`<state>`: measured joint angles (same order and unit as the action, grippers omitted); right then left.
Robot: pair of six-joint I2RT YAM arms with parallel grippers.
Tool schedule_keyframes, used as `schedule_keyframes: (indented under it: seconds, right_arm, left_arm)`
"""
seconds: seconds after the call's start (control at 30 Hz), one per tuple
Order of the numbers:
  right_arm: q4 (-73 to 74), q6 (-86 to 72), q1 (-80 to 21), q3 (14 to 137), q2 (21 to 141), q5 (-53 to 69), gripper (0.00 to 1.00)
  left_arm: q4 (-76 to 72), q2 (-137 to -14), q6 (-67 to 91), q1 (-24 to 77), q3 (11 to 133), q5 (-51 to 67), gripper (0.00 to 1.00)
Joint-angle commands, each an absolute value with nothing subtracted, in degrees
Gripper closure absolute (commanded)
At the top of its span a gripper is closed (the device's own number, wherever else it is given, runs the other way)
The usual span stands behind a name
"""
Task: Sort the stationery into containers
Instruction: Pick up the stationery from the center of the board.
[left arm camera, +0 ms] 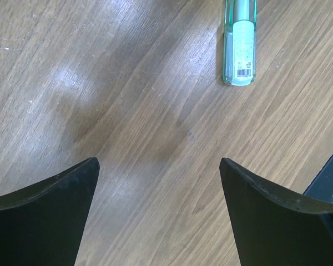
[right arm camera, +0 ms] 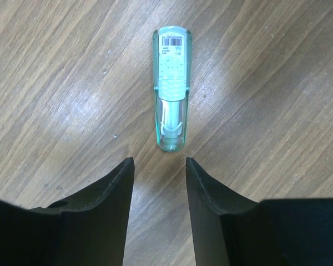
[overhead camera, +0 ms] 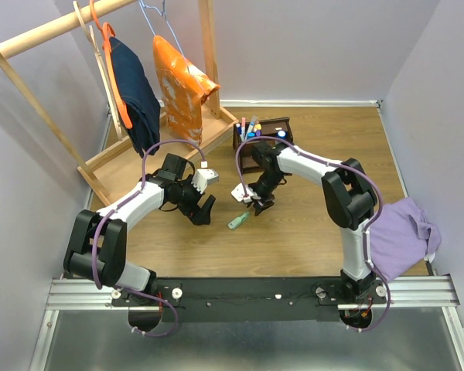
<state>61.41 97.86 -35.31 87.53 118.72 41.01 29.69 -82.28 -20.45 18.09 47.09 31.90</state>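
A pale green eraser stick in a clear case (overhead camera: 237, 222) lies flat on the wooden table. It shows in the right wrist view (right arm camera: 171, 88) just ahead of my right gripper (right arm camera: 159, 163), which is open and empty, its fingertips short of the near end. In the top view the right gripper (overhead camera: 257, 202) hovers just up-right of it. My left gripper (overhead camera: 204, 212) is open wide and empty, to the eraser's left; the eraser shows at the top right of the left wrist view (left arm camera: 240, 41). The dark brown organizer (overhead camera: 264, 140) holds several pens with coloured caps.
A pale wooden clothes rack (overhead camera: 108, 93) with a navy garment and an orange garment stands at the back left. A lilac cloth (overhead camera: 402, 236) lies at the right edge. Grey walls close in the table on three sides.
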Motion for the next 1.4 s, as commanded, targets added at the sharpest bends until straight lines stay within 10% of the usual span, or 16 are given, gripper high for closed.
schedule_keyframes:
  seconds: [0.0,0.73,1.37]
  right_arm:
    - [59.6,94.1,-36.5,86.6,118.2,43.3,0.47]
    - [48.7,81.7,-39.2,81.9,119.7,41.1,0.57]
    - [31.5,37.9,-38.8,70.8,100.8,34.8,0.98]
  left_arm:
    - [28.6,-81.4,-19.7,17.8,46.6,32.5,0.01]
    - [28.4,-81.7,-19.1,17.6,46.9,31.3,0.01]
    - [25.6,-81.2,-17.4,14.8,49.0,32.9,0.01]
